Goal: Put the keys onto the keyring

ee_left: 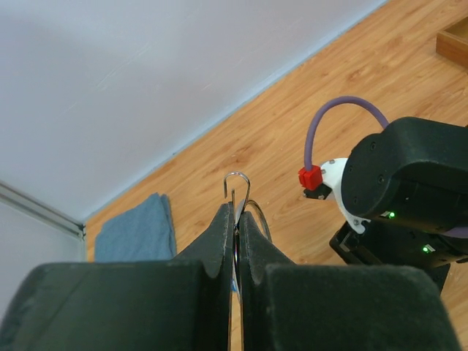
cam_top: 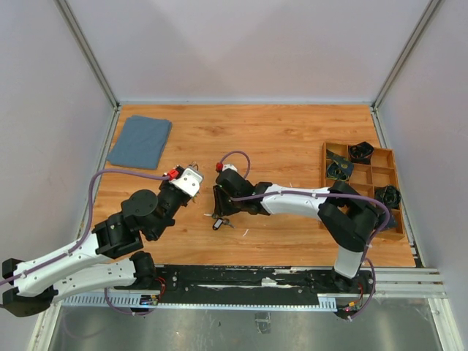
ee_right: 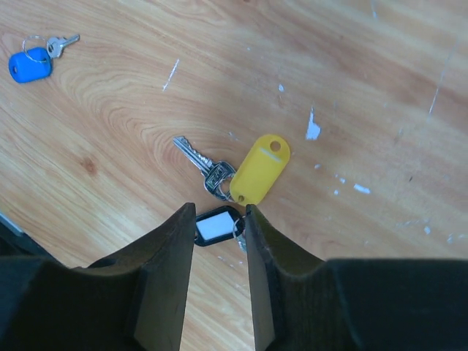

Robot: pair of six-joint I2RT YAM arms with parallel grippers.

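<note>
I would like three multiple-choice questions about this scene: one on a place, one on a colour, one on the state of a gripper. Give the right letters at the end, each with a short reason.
1. Where on the table does the blue cloth lie?
A. far left corner
B. near right corner
C. centre

2. What colour is the oval tag beside the silver key?
A. green
B. yellow
C. red

3. How is the left gripper?
A. wide open
B. shut on the keyring
C. shut on nothing

Key: 1 A, the top view shows it far left. 2 B, plain in the right wrist view. 3 B, the wire loop is pinched between its closed jaws.
</note>
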